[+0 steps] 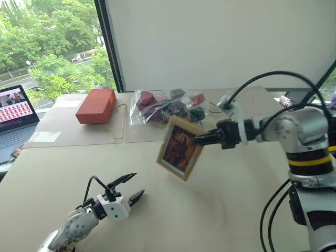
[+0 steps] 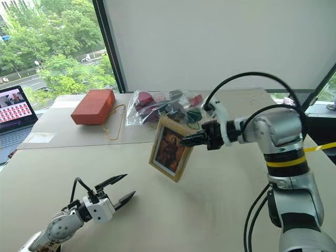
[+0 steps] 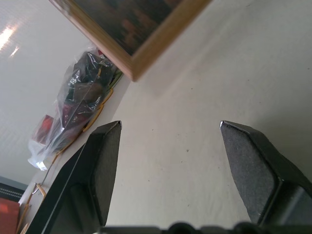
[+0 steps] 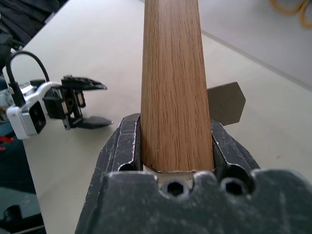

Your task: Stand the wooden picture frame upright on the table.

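Head stereo pair looking down over table (image 1: 220, 210), wrist cameras close along each hand, all sharing the tabletop

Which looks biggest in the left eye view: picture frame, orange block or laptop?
1. Picture frame, though it is held nearer the camera.
2. and 3. Laptop, then orange block; the laptop is cut off at the edge.

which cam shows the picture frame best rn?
Left eye view: the whole wooden picture frame shows, painting side out, tilted, clear of the table, pinched by the right gripper. Right wrist view gives its wood edge between the fingers; left wrist view, one corner.
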You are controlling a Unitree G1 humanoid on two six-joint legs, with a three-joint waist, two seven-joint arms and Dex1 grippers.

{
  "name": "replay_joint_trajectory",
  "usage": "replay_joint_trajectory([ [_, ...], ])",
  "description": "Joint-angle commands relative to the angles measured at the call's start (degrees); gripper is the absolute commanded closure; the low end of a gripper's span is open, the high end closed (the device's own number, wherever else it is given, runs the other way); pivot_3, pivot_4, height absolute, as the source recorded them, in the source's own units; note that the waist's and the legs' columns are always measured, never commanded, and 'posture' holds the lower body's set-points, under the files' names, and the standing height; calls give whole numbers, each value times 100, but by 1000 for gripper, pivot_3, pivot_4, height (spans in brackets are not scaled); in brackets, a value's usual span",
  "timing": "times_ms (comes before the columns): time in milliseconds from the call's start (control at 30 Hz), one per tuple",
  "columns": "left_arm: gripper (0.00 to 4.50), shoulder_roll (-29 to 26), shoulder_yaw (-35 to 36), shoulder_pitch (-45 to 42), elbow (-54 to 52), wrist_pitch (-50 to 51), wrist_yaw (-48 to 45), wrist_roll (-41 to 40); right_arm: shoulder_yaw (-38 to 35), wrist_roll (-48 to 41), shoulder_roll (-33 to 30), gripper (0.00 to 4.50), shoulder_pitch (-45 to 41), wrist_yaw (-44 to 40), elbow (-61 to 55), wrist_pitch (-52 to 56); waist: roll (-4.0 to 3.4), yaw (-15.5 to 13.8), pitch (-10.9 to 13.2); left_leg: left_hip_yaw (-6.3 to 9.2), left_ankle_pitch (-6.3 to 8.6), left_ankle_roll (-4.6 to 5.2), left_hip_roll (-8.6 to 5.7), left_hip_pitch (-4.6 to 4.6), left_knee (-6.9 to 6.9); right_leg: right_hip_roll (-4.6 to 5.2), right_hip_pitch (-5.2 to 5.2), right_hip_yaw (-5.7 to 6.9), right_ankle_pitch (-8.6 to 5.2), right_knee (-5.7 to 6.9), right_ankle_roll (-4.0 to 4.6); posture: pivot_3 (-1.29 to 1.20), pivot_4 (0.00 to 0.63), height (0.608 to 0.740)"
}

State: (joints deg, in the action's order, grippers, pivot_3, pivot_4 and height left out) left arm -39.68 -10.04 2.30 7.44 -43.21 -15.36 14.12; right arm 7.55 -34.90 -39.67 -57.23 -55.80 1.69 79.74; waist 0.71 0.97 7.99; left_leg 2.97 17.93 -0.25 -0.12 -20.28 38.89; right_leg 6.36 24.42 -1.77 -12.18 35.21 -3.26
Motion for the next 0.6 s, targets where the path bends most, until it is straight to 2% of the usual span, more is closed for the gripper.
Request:
replay_joint_trajectory([
  [33, 994, 63, 159, 41, -222, -45, -58, -74, 81, -22, 20, 2161, -49, -175, 91, -358, -1, 3, 1, 0, 0, 0, 0, 0, 0, 0, 0, 0, 0, 0, 0, 0, 150, 740],
  [100, 994, 91, 185, 56, -241, -45, -89, -70, 154, -2, 26, 1441, -13, -190, 127, -438, -1, 3, 1, 1, 0, 0, 0, 0, 1, 0, 0, 0, 0, 0, 0, 0, 150, 740],
  [167, 994, 115, 209, 61, -252, -31, -114, -73, 170, -2, 37, 914, -3, -176, 146, -476, -2, 2, 1, 1, 0, 0, 0, 0, 1, 0, -1, 0, 0, 0, 0, 0, 150, 740],
  [233, 994, 136, 227, 56, -261, -24, -138, -74, 152, -22, 27, 91, -8, -154, 141, -481, -1, -1, 1, 1, 0, 0, 0, 0, 1, 0, -1, 0, 0, 0, 0, 0, 150, 740],
  [367, 994, 185, 267, 48, -271, -10, -201, -96, 0, -118, -125, 31, 6, -140, -6, -385, -2, 0, 1, 1, 0, 0, -1, 0, 0, 0, -1, 0, 0, 0, 0, 0, 150, 740],
  [500, 994, 213, 305, 122, -343, 59, -356, -342, -376, -388, -558, 31, 203, -182, -490, -128, -1, -31, 1, 3, 0, 0, 0, -4, 0, 2, -1, 3, 0, -3, 0, 0, 150, 740],
  [600, 994, 270, 414, 363, -631, 463, -529, -841, -974, -751, -1085, 31, 684, -232, -1090, 134, -1, -28, 2, 3, 2, 2, -1, -6, 0, 4, -1, 5, 0, -8, -1, 0, 150, 740],
])
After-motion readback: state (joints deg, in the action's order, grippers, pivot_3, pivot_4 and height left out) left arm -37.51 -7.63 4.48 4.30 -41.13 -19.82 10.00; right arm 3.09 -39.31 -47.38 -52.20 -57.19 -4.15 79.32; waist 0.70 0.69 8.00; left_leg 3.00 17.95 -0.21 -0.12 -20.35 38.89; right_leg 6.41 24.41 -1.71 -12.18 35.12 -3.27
